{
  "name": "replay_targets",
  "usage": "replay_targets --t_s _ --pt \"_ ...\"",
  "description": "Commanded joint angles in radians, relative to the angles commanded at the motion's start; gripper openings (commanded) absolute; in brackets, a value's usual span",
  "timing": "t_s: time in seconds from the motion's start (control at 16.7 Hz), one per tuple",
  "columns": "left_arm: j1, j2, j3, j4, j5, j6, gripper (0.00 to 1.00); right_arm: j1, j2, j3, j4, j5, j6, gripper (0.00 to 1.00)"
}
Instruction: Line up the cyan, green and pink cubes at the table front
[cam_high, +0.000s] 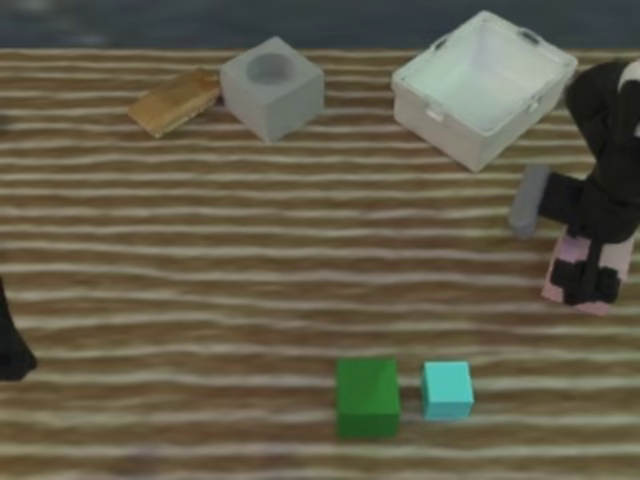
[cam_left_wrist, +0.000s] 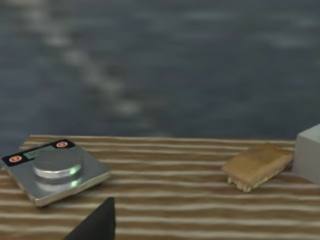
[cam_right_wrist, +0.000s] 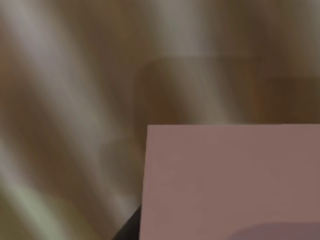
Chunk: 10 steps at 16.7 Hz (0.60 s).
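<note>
Two plain cubes, dark green (cam_high: 367, 396) & small bright cyan (cam_high: 447, 389), side by side at striped brown tabletop (cam_high: 200, 300) front. Right tool (cam_high: 588, 285) over large pale pink cube (cam_high: 560, 262), right edge; grip state: can't tell. Left arm parked far left.

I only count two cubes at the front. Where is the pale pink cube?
In the top view, the pale pink cube sits at the table's right edge, under the right gripper, below the white bin and up-right of the bright cyan cube.

Matt pink cube (cam_high: 612, 262), wood-grain table (cam_high: 200, 290)
</note>
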Motion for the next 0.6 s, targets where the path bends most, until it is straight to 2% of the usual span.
replay_targets --t_s 0.36,0.6 --pt "0.000 0.000 0.000 0.000 0.000 0.000 1.00 0.002 -0.011 0.002 -0.011 -0.003 0.005 0.00" --pt "0.000 0.000 0.000 0.000 0.000 0.000 1.00 0.005 -0.051 0.061 -0.106 -0.004 0.003 0.00"
